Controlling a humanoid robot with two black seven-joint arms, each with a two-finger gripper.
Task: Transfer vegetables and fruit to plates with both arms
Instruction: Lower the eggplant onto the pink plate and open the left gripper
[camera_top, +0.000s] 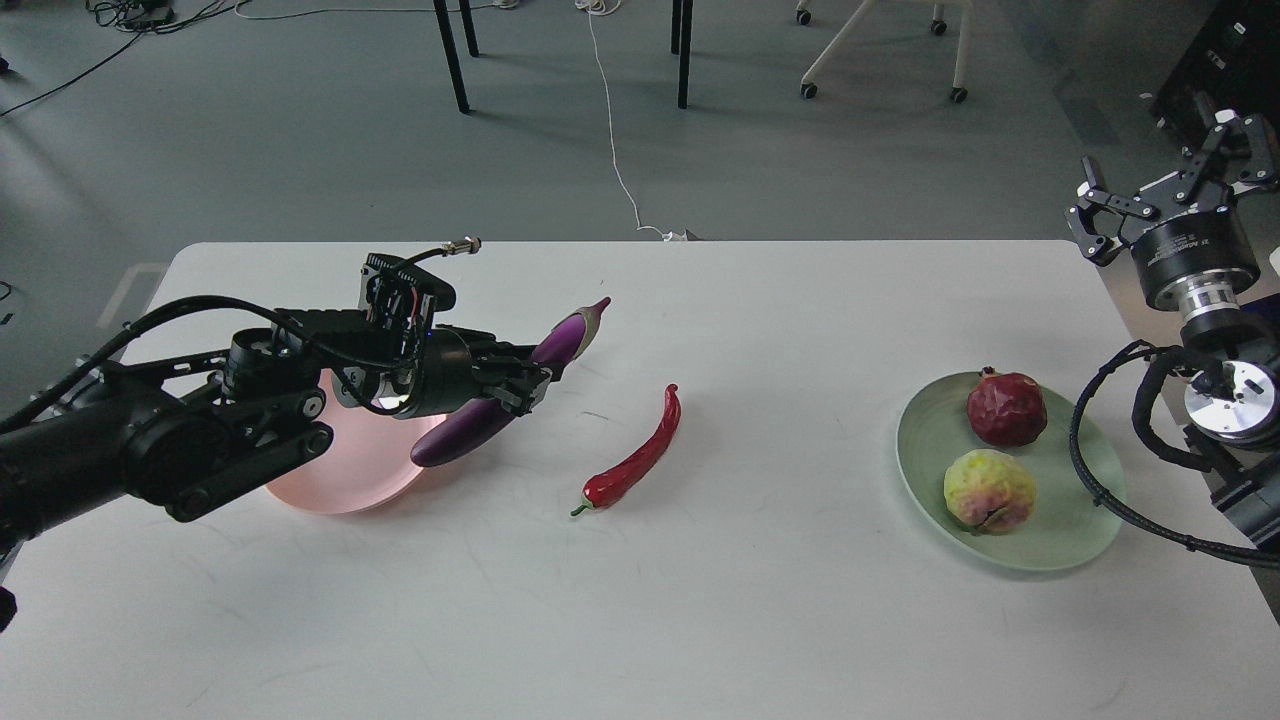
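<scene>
The left gripper (520, 385) pinches the long glossy purple eggplant (520, 390), its lower end just over the pale pink matte plate (330, 490) under the wrist. Beyond its fingertips, the curved red chili pepper (635, 455) lies on the table. Far right, the right gripper (1165, 175) hangs spread, empty. Likely next: lowering the eggplant onto pink.

Pink plate (345, 490): far and left parts hidden behind left arm. Eggplant (470, 430) middle covered by left hand (528, 385). Counter (640, 620) cut off at near edge.
</scene>
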